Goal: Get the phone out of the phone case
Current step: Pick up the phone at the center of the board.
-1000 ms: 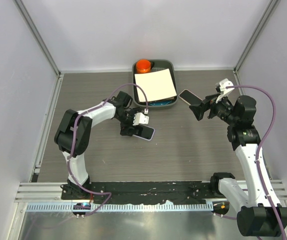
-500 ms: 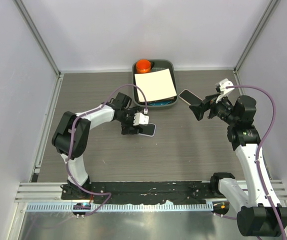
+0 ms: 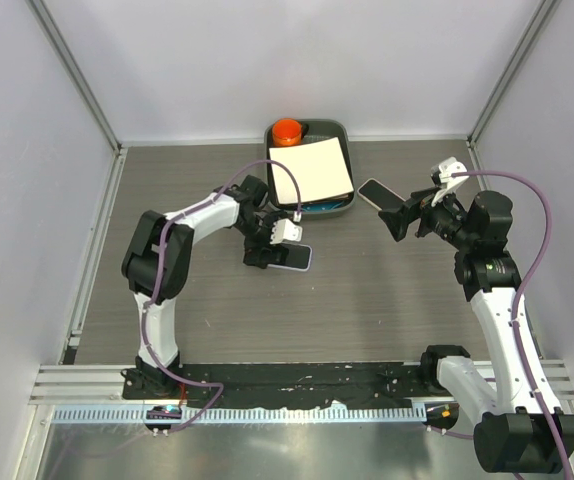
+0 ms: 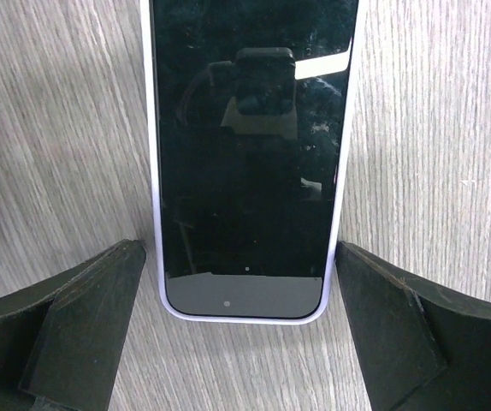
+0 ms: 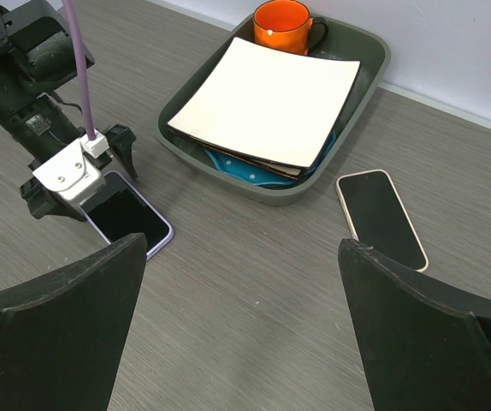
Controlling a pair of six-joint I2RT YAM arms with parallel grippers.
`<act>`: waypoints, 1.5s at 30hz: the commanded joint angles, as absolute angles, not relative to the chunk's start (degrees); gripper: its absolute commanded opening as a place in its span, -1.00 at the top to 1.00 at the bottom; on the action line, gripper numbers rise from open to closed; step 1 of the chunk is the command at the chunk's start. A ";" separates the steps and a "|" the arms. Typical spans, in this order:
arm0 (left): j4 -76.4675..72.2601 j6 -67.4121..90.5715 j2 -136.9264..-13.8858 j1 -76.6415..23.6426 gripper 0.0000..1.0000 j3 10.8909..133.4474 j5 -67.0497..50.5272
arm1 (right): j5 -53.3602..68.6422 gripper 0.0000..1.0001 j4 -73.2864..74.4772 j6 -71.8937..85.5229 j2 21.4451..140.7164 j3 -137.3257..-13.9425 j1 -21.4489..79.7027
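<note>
Table (image 3: 387,300): grey woodgrain; open floor between arms
Phone (image 4: 250,154): flat, inside lavender case (image 4: 154,171); side edges free
Left gripper (image 4: 241,257): jaws wide; straddling phone end
Right gripper (image 5: 243,247): jaws wide; empty; raised

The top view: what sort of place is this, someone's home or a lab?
Most likely a robot test booth, not a home: plain white walls box in a grey table, the left arm and right arm are bolted at its near edge, and a tray and a cased phone lie out like props.
</note>
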State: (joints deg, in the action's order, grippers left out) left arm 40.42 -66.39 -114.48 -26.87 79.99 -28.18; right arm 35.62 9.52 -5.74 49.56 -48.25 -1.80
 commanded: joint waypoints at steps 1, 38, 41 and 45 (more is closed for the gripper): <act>46.93 -68.64 -116.81 -26.54 -0.99 82.09 -25.75 | 35.07 -0.99 8.44 -6.42 49.39 -48.95 -1.49; 40.00 -53.44 -107.85 -27.42 1.00 71.11 -27.86 | 39.19 -0.99 5.72 -1.59 50.71 -47.73 -1.49; 37.45 -51.78 -104.86 -27.95 1.00 67.95 -29.44 | 41.48 -0.99 4.40 -0.09 52.90 -47.11 -1.49; 34.28 -50.10 -101.78 -28.39 1.00 64.52 -31.29 | 44.11 -0.97 2.47 4.39 55.19 -46.41 -1.32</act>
